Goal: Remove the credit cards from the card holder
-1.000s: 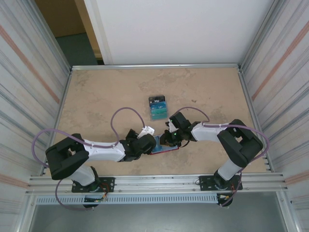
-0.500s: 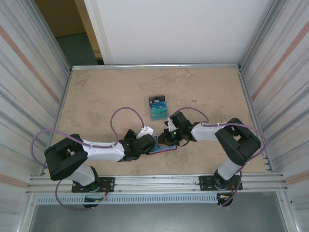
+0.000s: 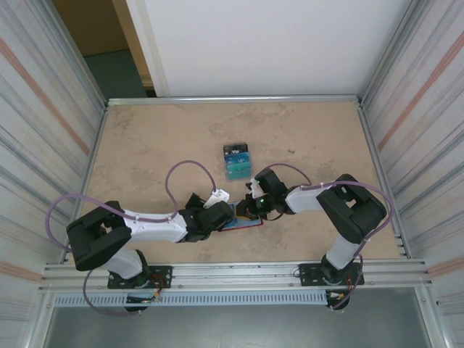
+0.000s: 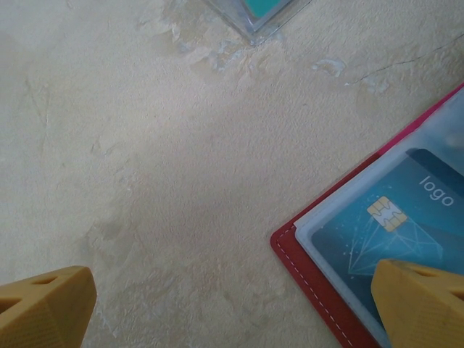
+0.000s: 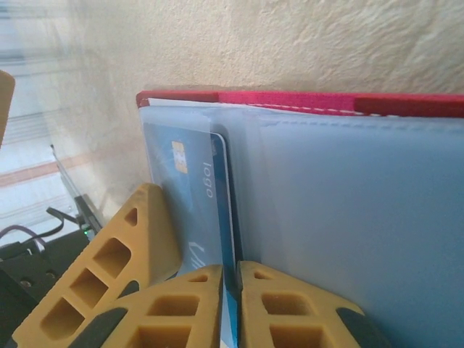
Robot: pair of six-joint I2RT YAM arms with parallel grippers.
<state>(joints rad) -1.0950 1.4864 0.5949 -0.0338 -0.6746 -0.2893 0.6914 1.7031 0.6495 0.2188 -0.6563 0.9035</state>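
Currently | red leather-like folding card holder (image 4: 308,272): open flat on beige table (image 4: 145,181) | right gripper (image 5: 230,279): jaws pinched on sleeved blue plastic credit card (image 5: 190,196), likely for extraction | left gripper (image 4: 232,308): jaws wide, one finger (image 4: 420,304) over holder, likely bracing

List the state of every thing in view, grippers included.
card holder: open, lying flat
blue card: inside the holder, edge pinched
card pile: stacked, apart from the holder
left gripper: wide open, one finger over the holder
right gripper: shut on the blue card
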